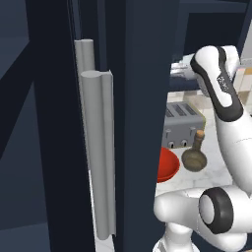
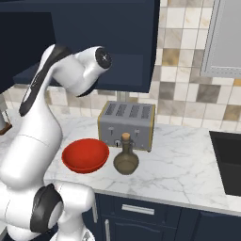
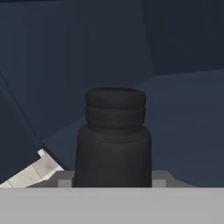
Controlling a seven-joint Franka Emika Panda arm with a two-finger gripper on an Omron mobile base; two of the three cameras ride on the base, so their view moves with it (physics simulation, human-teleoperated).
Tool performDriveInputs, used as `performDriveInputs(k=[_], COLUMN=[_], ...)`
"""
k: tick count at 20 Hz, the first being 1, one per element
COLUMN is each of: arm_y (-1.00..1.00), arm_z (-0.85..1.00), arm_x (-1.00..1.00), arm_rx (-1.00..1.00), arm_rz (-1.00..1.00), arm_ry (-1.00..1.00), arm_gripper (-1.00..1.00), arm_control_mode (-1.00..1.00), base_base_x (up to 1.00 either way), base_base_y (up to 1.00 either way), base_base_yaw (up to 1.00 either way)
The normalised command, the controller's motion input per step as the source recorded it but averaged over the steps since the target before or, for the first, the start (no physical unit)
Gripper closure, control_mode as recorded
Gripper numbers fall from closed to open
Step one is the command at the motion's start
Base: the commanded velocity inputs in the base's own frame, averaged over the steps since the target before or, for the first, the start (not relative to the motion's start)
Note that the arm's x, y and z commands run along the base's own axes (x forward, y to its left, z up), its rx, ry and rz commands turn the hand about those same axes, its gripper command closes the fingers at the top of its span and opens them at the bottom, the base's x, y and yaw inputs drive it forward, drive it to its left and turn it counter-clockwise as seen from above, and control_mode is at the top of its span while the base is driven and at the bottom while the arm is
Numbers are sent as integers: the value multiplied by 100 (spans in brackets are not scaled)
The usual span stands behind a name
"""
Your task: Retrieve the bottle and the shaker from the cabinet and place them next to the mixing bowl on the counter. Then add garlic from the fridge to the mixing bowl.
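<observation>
The black shaker (image 3: 113,140) fills the lower middle of the hand view, upright inside the dark navy cabinet (image 3: 65,57). My gripper (image 3: 113,181) is shut on the shaker, whose body hides the finger tips. On the white marble counter (image 2: 179,169) stands the olive-brown bottle (image 2: 125,159) with its cork, just right of the red mixing bowl (image 2: 85,155). The left base view shows the bottle (image 1: 195,156) and the bowl (image 1: 166,165) past a dark door edge. The arm reaches up and left into the cabinet (image 2: 94,37), so the hand is hidden there.
A grey toaster (image 2: 127,123) stands behind the bowl and bottle against the tiled wall. A black sink (image 2: 228,160) lies at the counter's right end. A tall navy door with grey bar handles (image 1: 98,147) blocks the left base view's left side.
</observation>
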Motion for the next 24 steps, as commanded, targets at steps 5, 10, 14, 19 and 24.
performDriveInputs(k=[5, 10, 14, 19, 24], arm_y=[-71, -29, 0, 6, 23], arm_z=[0, -2, -42, -89, -87], arm_x=[-67, -73, -38, 0, 1], arm_rx=[0, 0, -3, -7, -5], arm_rz=[-33, -31, -30, -20, -6], arm_ry=[20, 22, 20, 15, 12], arm_gripper=[100, 100, 100, 100, 100], arm_control_mode=[-100, -100, -100, -100, -100], base_base_x=[0, 0, 0, 0, 0], base_base_y=[0, 0, 0, 0, 0], base_base_yaw=[0, 0, 0, 0, 0])
